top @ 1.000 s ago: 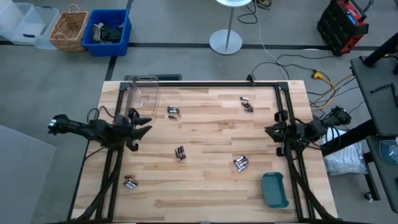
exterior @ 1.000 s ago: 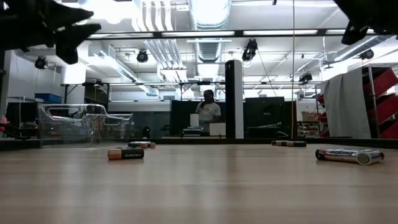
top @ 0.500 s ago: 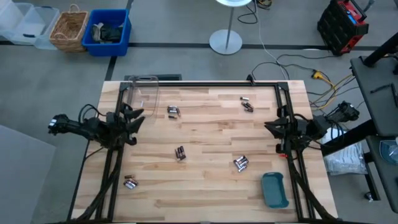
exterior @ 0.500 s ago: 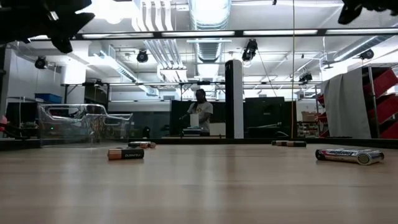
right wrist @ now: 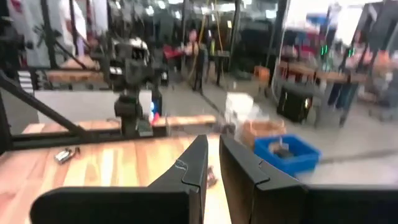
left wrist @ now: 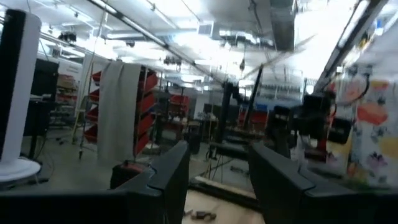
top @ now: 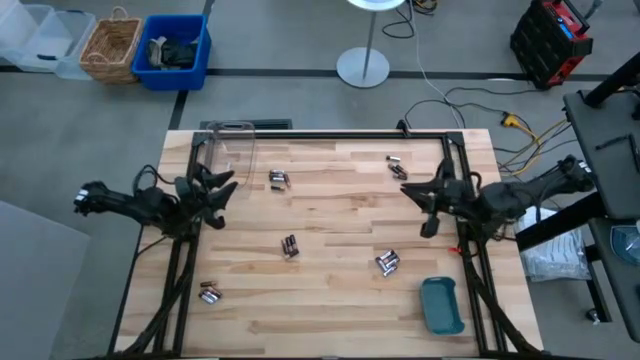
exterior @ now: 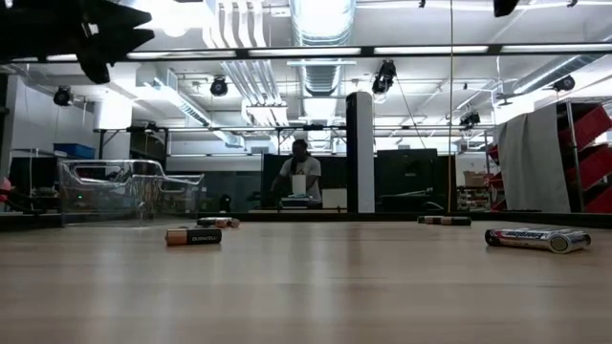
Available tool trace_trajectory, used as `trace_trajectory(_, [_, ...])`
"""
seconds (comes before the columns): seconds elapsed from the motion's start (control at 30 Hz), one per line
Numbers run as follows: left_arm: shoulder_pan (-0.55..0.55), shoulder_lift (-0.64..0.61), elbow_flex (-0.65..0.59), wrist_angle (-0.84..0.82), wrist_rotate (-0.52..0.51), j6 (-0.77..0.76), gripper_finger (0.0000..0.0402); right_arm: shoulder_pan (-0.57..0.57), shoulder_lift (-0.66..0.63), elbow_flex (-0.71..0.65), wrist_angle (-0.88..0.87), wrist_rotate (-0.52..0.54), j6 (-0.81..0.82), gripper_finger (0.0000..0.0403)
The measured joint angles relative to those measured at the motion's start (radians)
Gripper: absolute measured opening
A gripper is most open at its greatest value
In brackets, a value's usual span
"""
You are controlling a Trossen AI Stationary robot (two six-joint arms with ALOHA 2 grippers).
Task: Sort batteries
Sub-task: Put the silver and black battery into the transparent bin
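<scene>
Right arm has swung in over the table's right side since a second ago; left arm has stayed at the left edge.

The right gripper point(top: 428, 203) now hangs above the wood between the far-right batteries point(top: 397, 167) and the cluster point(top: 387, 262) nearer the teal tray point(top: 441, 305); its fingers point(right wrist: 196, 163) stand a narrow slot apart, holding nothing. The left gripper point(top: 215, 188) sits at the left rail beside the clear box point(top: 230, 150), fingers point(left wrist: 171, 171) spread wide and empty. Other batteries lie in small groups: one point(top: 278, 179) far left of centre, one point(top: 290, 246) mid-table, one point(top: 208, 293) near the left corner. All rest flat on the table point(top: 330, 300), none in tray or box. A person point(exterior: 298, 177) stands far behind.
</scene>
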Motion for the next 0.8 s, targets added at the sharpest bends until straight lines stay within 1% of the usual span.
trace_trajectory(0.1, [0.0, 0.059, 0.08, -0.12, -0.004, 0.0, 0.0145, -0.028, 0.061, 0.076, -0.09, 0.0, 0.072, 0.0034])
trace_trajectory(0.23, [0.0, 0.132, 0.172, -0.265, -0.048, 0.0, 0.0145, -0.058, 0.127, 0.162, -0.191, 0.0, 0.141, 0.0034])
trace_trajectory(0.33, [0.0, 0.175, 0.225, -0.387, -0.067, -0.042, 0.0145, -0.077, 0.172, 0.227, -0.276, 0.0, 0.219, 0.0034])
trace_trajectory(0.43, [0.0, 0.211, 0.292, -0.53, -0.068, -0.098, 0.0145, -0.094, 0.231, 0.312, -0.378, -0.001, 0.34, 0.0034])
trace_trajectory(0.5, [0.0, 0.234, 0.341, -0.633, -0.068, -0.141, 0.0145, -0.104, 0.273, 0.38, -0.472, -0.002, 0.43, 0.0034])
trace_trajectory(0.57, [0.0, 0.256, 0.389, -0.719, -0.068, -0.185, 0.0145, -0.113, 0.322, 0.455, -0.583, -0.009, 0.483, 0.0034])
trace_trajectory(0.67, [0.0, 0.285, 0.436, -0.821, -0.068, -0.269, 0.0145, -0.122, 0.397, 0.558, -0.754, -0.01, 0.527, 0.0034])
trace_trajectory(0.73, [0.0, 0.302, 0.445, -0.864, -0.068, -0.309, 0.0145, -0.124, 0.443, 0.613, -0.836, -0.013, 0.548, 0.0034])
trace_trajectory(0.8, [0.0, 0.317, 0.447, -0.87, -0.068, -0.316, 0.0145, -0.126, 0.483, 0.657, -0.895, -0.051, 0.562, 0.0034])
